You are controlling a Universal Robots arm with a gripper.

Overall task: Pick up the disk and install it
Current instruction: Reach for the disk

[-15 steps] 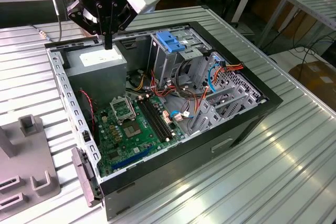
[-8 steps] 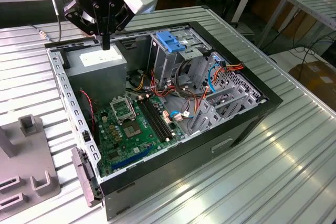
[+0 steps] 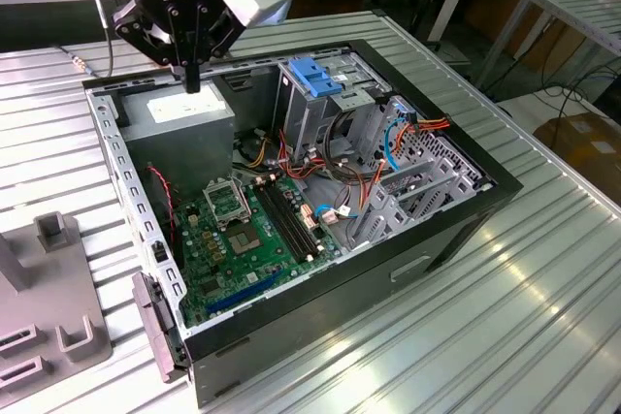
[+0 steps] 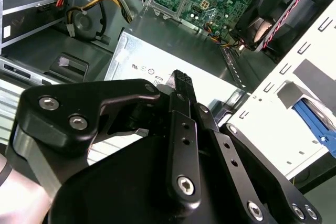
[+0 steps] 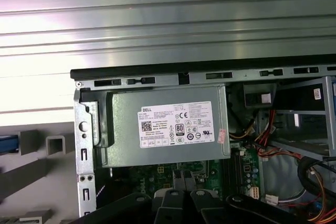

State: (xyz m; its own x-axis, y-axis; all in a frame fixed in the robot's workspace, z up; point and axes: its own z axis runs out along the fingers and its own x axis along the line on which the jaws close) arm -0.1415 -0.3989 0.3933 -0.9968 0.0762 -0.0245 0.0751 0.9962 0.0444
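My gripper hangs over the back corner of the open computer case, at the exterior view's left, just above the grey power supply. Its black fingers are shut together with nothing between them, and their tips point at the power supply's white label. A strip of bright blue plastic, which looks like a side rail of the disk, lies outside the case wall on the grey fixture. The same blue rail is cut off by the picture's edge in the first wrist view.
Inside the case are a green motherboard, a metal drive cage topped by a broad blue latch piece, and bundles of red, orange and blue cables. The grey fixture stands on the ribbed metal table beside the case.
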